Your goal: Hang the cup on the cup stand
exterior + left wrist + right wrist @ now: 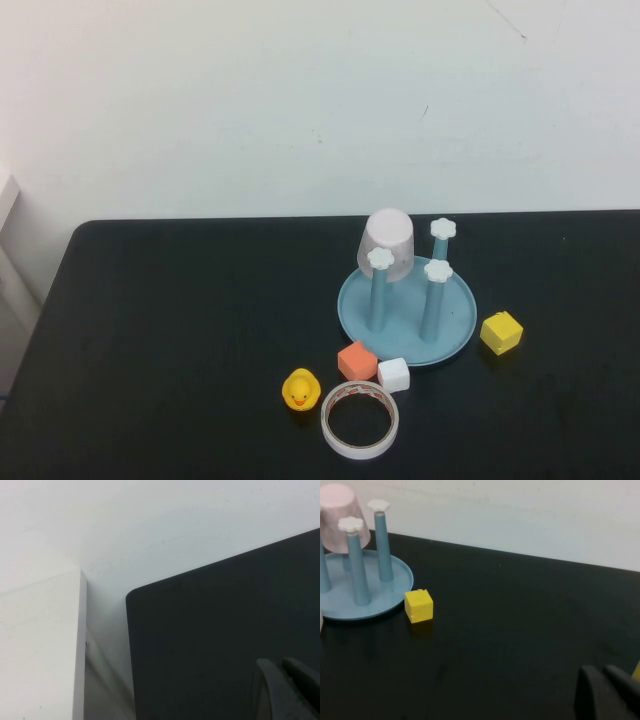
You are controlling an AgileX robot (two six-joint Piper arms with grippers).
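The pale pink cup (pixel 388 240) sits upside down over the back-left post of the cup stand (pixel 455 300), a round light blue tray with upright blue posts topped by white flower caps. In the right wrist view the cup (pixel 342 517) and the stand (pixel 340 600) stand close by at the upper left. Neither arm shows in the high view. My left gripper (pixel 279 664) is shut and empty held up short of the table's far left corner. My right gripper (pixel 601 671) is shut and empty, well above the table, well to the right of the stand.
A yellow cube (pixel 501 332) lies right of the tray. An orange cube (pixel 357 360), a white cube (pixel 394 374), a yellow duck (pixel 300 389) and a white tape roll (pixel 360 419) lie in front of it. A white panel (pixel 40 645) stands beyond the table's left edge.
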